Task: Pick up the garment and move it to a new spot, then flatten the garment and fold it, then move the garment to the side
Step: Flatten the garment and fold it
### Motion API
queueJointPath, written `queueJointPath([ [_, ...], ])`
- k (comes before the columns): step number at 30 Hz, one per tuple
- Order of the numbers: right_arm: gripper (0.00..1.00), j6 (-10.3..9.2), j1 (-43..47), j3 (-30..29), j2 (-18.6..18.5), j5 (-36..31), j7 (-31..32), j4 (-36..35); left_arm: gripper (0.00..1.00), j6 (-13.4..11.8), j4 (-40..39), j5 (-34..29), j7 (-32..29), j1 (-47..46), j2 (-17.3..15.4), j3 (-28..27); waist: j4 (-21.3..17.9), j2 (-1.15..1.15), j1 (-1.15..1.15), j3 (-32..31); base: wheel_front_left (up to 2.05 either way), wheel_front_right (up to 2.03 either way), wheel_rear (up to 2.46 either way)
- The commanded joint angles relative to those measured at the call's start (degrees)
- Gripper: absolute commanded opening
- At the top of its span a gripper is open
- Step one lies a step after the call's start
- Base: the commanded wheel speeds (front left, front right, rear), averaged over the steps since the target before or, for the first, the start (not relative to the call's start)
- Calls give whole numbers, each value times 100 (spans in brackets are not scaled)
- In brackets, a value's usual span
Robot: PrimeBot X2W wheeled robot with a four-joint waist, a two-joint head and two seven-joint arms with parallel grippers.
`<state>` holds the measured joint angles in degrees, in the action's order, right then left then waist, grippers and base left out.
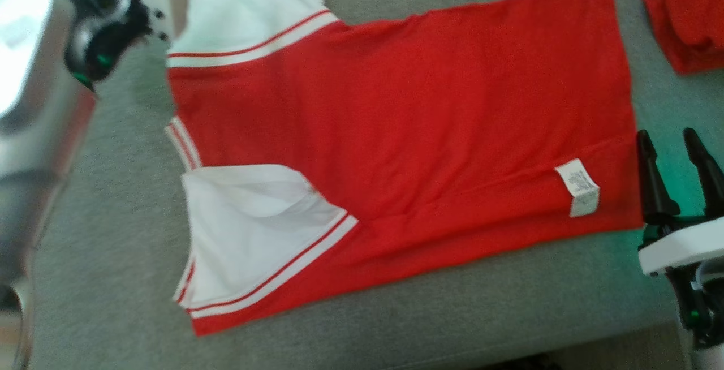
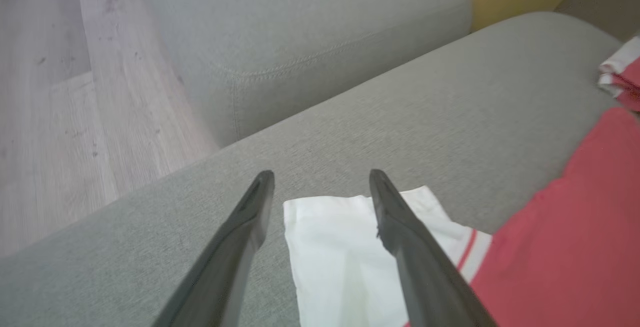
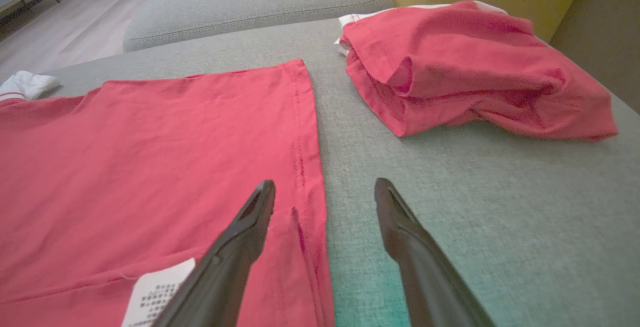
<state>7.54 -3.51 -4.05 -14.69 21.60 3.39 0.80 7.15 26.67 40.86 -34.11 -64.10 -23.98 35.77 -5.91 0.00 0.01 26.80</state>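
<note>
The garment (image 1: pixel 407 121), a red shirt with white sleeves, lies on the grey cushion (image 1: pixel 113 257) with its near side and near sleeve folded in over the body, sleeves to the left and hem to the right. A white label (image 1: pixel 578 188) shows near the hem. My right gripper (image 1: pixel 666 132) stands open just right of the hem; in the right wrist view its open jaws (image 3: pixel 325 183) straddle the hem edge (image 3: pixel 310 167) with nothing between them. My left gripper (image 2: pixel 321 174) is open above the far white sleeve (image 2: pixel 340 252), holding nothing. The left arm's silver forearm (image 1: pixel 34 76) is at the upper left.
A second red garment (image 3: pixel 475 67) lies crumpled at the far right (image 1: pixel 687 13). The cushion's front edge runs along the bottom of the head view. Beyond the sleeve end are another grey cushion (image 2: pixel 300 32) and wooden floor (image 2: pixel 50 117).
</note>
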Motion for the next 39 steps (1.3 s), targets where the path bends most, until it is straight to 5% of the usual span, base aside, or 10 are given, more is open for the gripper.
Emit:
queueJointPath([
  [1,100,-5,-66,107,-34,9,-82,-141,100,24,163,4,-154,-368,-242,-129,-340,0,-1,276,0,0,0],
  [8,100,-5,-107,213,68,59,-262,9,100,29,1290,-135,-403,-753,-529,58,-724,0,-1,464,0,0,0],
  [19,100,-5,-125,203,63,90,-381,157,100,33,1810,74,-379,-810,-504,258,-782,0,-1,479,0,0,0],
  [20,100,-5,-135,196,59,87,-380,158,80,33,1795,128,-410,-804,-496,300,-780,0,-1,477,0,0,0],
  [21,100,-5,-146,190,54,84,-378,156,47,33,1763,186,-438,-805,-496,348,-779,0,-1,477,0,0,0],
  [23,100,-5,-174,181,45,79,-376,146,0,33,1664,289,-444,-813,-516,451,-778,0,-1,487,0,0,0],
  [32,100,-5,-366,206,-57,139,-306,-20,0,33,1128,524,87,-898,-766,996,-723,0,-1,431,0,0,0],
  [39,100,-5,-1303,518,-473,273,362,-57,0,34,766,776,546,-1003,-827,1573,-384,0,-1,131,0,0,0],
])
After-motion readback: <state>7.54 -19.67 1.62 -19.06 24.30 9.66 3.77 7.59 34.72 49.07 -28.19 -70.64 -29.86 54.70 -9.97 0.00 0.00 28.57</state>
